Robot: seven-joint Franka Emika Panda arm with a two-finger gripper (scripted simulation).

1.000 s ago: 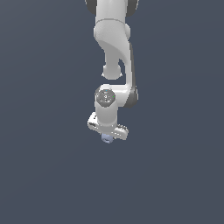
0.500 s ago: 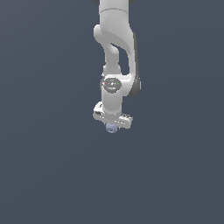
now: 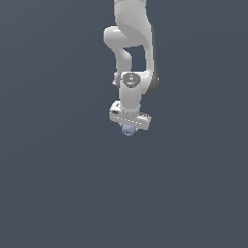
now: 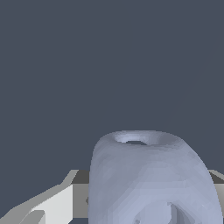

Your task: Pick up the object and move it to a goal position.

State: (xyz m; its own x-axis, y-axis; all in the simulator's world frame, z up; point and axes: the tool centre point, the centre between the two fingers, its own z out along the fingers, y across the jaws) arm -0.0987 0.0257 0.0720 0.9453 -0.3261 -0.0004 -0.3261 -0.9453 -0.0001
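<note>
The object [image 3: 128, 130] is a small pale blue-grey roundish blob, peeking out just under my white gripper [image 3: 129, 127] in the exterior view. In the wrist view the object [image 4: 151, 179] fills the near part of the picture, with a ring-like hollow on its end, and a grey-white finger [image 4: 52, 203] shows beside it. The gripper is shut on the object and holds it in the air. The arm hangs down from the exterior view's top.
Only a flat dark grey-blue ground [image 3: 58, 184] shows around the arm in both views.
The gripper with the object has risen and shifted slightly toward the exterior view's right over the last second. The object stays in the grip.
</note>
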